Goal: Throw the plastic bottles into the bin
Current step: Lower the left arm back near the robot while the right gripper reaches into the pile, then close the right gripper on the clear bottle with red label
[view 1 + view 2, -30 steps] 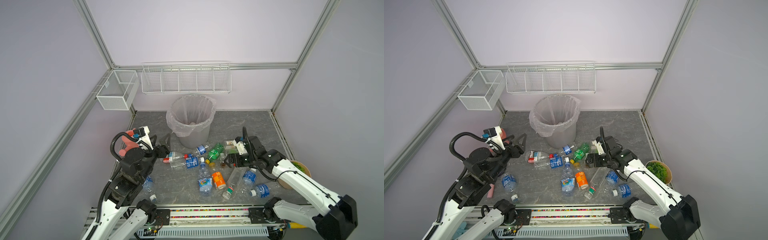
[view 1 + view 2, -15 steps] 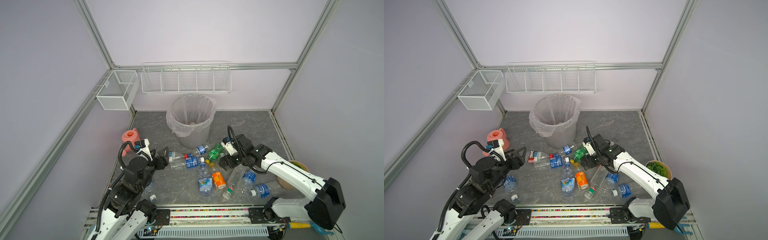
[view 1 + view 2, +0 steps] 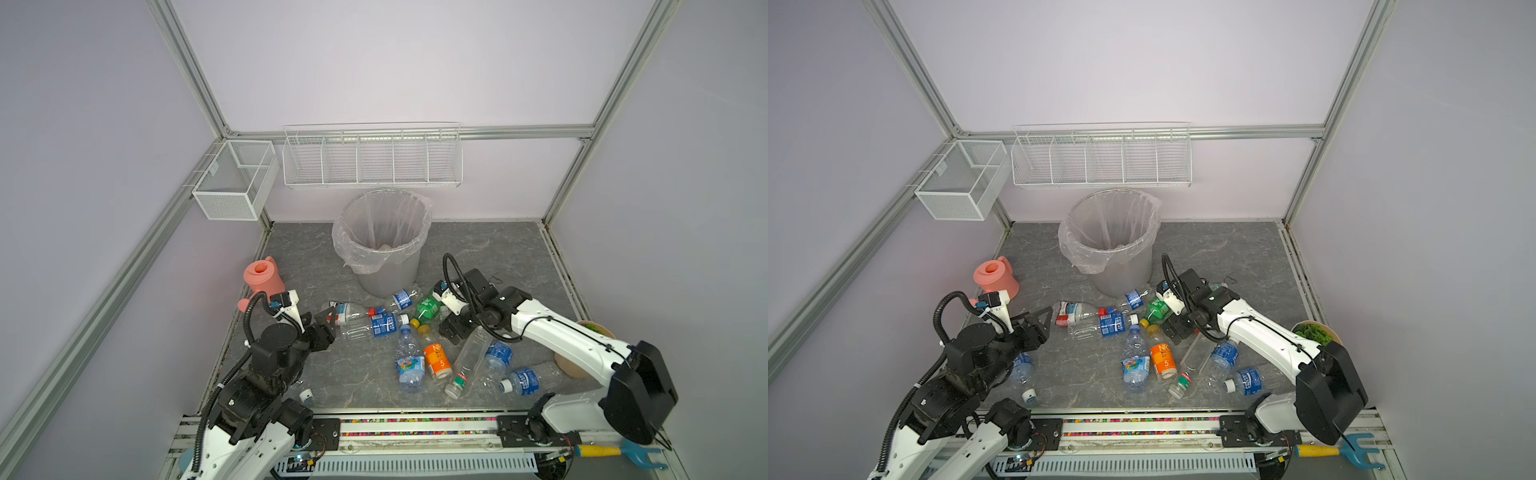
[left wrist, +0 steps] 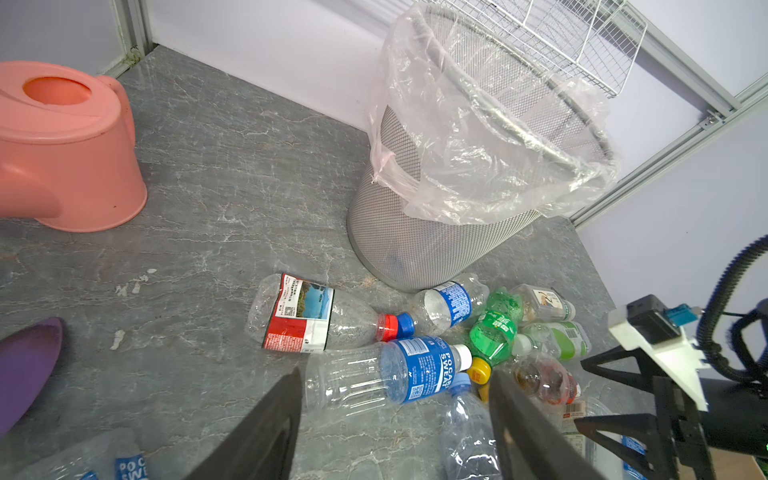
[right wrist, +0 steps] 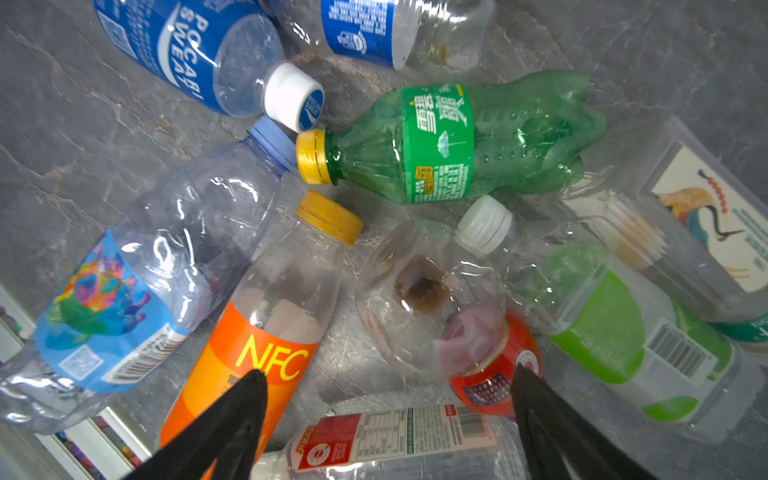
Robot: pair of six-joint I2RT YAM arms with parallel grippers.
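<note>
Left gripper (image 4: 397, 376): jaws spread, nothing pinched. The Pocari Sweat bottle (image 4: 415, 370) lies on its side straight ahead, its clear base end well below the fingertips. In both top views that gripper (image 3: 326, 326) hangs well above the table, just beside the same bottle (image 3: 382, 324). Right gripper (image 5: 388, 372): spread wide, empty, hanging over the middle of the pile. The small red-label bottle (image 5: 432, 291) lies between its fingertips' lines and the orange NFC bottle (image 5: 249, 361) is under one finger. The bin (image 3: 386, 266) stands upright behind the pile, bag-lined, about as near the right gripper (image 3: 451, 330) as the left. A blue-label bottle (image 3: 402, 297) lies at its foot. Something pale sits at the bin bottom (image 3: 385, 247); can't identify it. The wrist views show the light-green-label bottle (image 5: 602, 324) and the bird-label bottle (image 5: 706, 208) clearly; in the top views the right arm mostly covers them. The left wrist view shows the bin wall (image 4: 415, 249) is mesh. The top views show the near bottles: a tall clear one (image 3: 469, 357), two blue-label ones (image 3: 523, 380) by the right arm, and one half under the left arm (image 3: 1021, 370). In the way: the red-cap bottle (image 4: 303, 316) lies just beside the Pocari, and the green bottle (image 5: 449, 141) has its yellow cap at the Pocari's white cap. Around: pink watering can (image 3: 262, 278), wire baskets (image 3: 372, 158) on the wall, bowl of greens (image 3: 1312, 332).
</note>
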